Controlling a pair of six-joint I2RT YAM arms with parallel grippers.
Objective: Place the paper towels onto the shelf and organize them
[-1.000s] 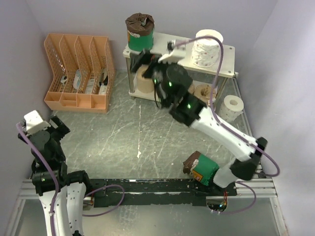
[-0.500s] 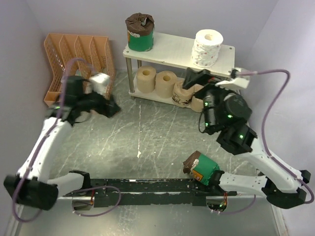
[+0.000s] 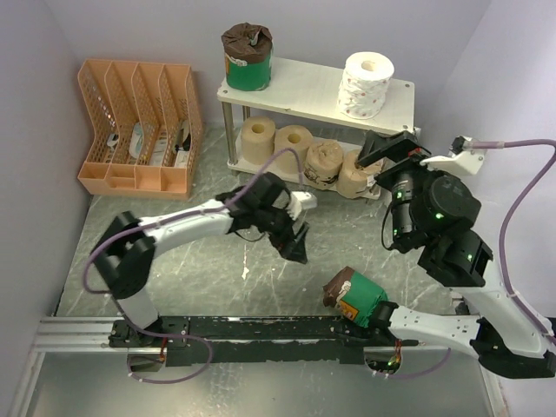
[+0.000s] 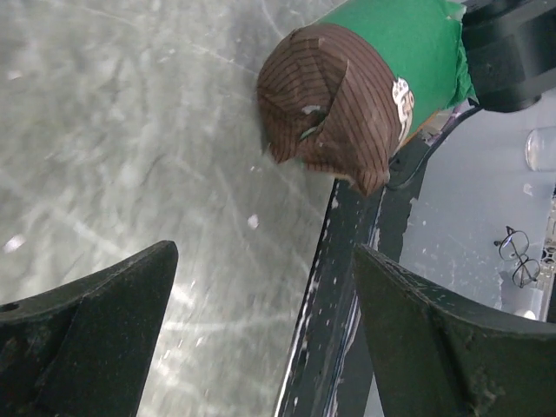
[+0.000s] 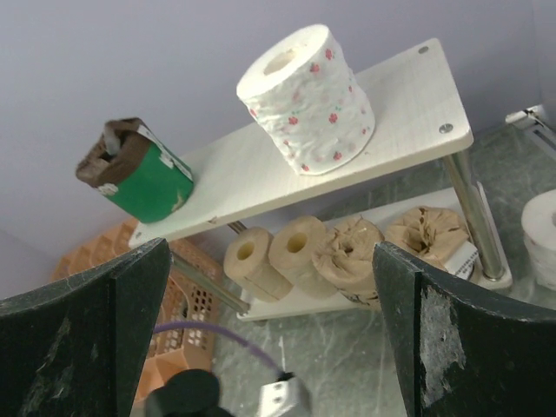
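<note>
1. A two-tier cream shelf (image 3: 304, 87) stood at the back of the grey worktop (image 3: 200, 261), with an orange file organizer (image 3: 139, 130) to its left.
2. On the shelf's top board, a green-banded roll (image 3: 248, 59) with a brown paper end stood upright at the left end. A white roll (image 3: 365, 85) with small red speckles stood upright at the right end.
3. Four beige rolls (image 3: 294, 143) sat in a row on the lower board, side by side.
4. A second green-banded roll (image 3: 358, 300) lay on its side at the near edge of the worktop, touching the black rail (image 3: 261, 328).
5. The left tool (image 3: 300, 246) hung over the middle of the worktop with its fingers spread wide and nothing between them. It pointed at the fallen roll, near it but apart.
6. The right tool (image 3: 393, 149) was raised before the shelf's right end, its fingers spread wide and holding nothing.
7. Another white roll (image 5: 543, 234) stood on the worktop just right of the shelf, shown only at the edge of the right wrist view.
</note>
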